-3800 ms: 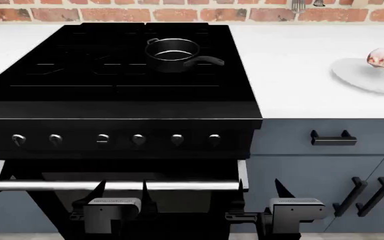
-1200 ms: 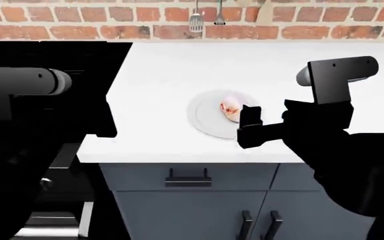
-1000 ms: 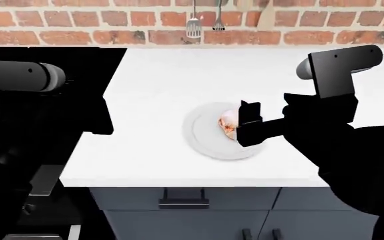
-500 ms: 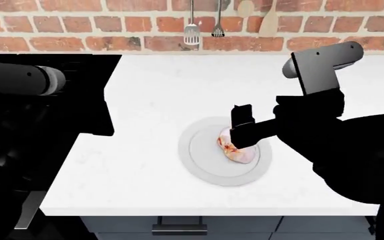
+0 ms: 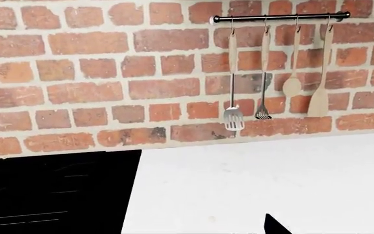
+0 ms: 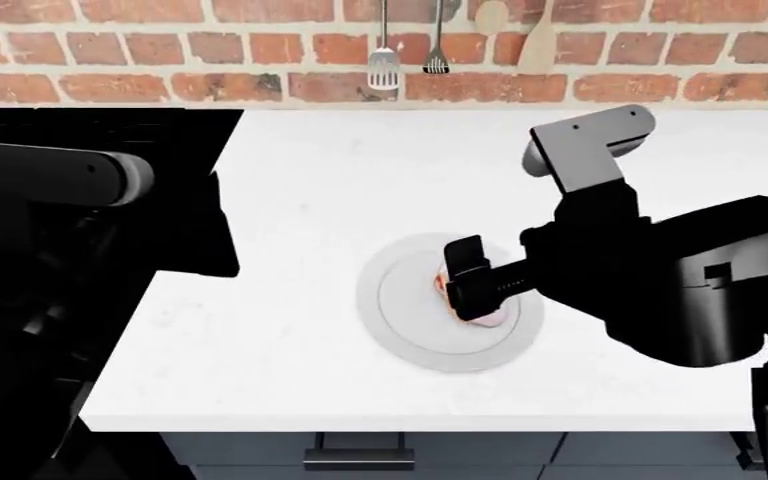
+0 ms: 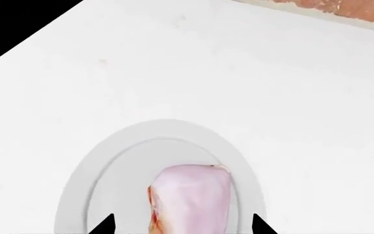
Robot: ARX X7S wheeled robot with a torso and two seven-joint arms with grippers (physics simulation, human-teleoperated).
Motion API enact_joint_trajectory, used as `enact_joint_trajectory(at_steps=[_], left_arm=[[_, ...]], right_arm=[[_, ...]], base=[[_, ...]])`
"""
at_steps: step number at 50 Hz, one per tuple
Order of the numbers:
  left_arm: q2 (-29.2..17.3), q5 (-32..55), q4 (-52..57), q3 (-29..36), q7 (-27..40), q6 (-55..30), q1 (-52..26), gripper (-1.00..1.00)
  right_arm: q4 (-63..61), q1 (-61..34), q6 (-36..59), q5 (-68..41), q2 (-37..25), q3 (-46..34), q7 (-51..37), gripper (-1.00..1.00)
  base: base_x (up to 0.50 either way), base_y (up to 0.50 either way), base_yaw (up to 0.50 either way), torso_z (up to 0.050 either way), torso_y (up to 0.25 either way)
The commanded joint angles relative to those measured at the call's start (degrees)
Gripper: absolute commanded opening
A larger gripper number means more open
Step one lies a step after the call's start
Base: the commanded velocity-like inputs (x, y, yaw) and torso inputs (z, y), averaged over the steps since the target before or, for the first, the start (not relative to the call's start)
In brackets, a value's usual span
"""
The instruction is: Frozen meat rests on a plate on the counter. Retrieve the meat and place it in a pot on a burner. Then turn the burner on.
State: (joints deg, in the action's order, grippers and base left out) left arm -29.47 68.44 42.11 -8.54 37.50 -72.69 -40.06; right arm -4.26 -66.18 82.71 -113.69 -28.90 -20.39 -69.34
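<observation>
Right wrist view: meat dead between the spread fingertips, on the plate.

Sat lengthwise along the approach line, long axis running away from the wrist, narrow width across the gap between both dark tips. Seen from the head view, right gripper poised directly over the meat on the plate, out on the white counter, fingers parted and not closed on anything, contact impossible to confirm. Clearly the nearer arm: left arm parked well apart over the dark stove, only one fingertip in sight, state impossible to tell. Looked like a straight drop and a squeeze across the short width, no turning of the wrist needed. Pot nowhere in frame.
</observation>
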Motion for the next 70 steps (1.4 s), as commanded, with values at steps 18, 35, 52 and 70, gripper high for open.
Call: enact_joint_trajectory(at_steps=[18, 35, 52, 70], left_arm=[[-0.1, -7.7, 1.9, 4.5, -6.6, 8.2, 4.4, 1.00], [-0.3, -7.9, 1.8, 5.2, -6.3, 8.8, 4.9, 1.00], [-0.3, -8.8, 1.2, 7.0, -6.4, 9.2, 4.5, 1.00], [0.1, -8.6, 1.0, 8.8, -5.3, 8.6, 3.7, 1.00]], right_arm=[[3.1, -1.0, 1.3, 24.0, -1.3, -6.1, 26.5, 1.00], [3.3, -0.9, -0.6, 30.6, -2.7, -11.9, 36.8, 1.00], [3.5, -0.9, -4.4, 34.0, -3.4, -14.1, 42.7, 1.00], [6.2, 0.3, -8.1, 36.9, -3.4, -15.7, 46.7, 1.00]], base=[[0.00, 0.00, 0.00, 0.000, 0.000], [0.00, 0.00, 0.00, 0.000, 0.000], [0.00, 0.00, 0.00, 0.000, 0.000], [0.00, 0.00, 0.00, 0.000, 0.000]])
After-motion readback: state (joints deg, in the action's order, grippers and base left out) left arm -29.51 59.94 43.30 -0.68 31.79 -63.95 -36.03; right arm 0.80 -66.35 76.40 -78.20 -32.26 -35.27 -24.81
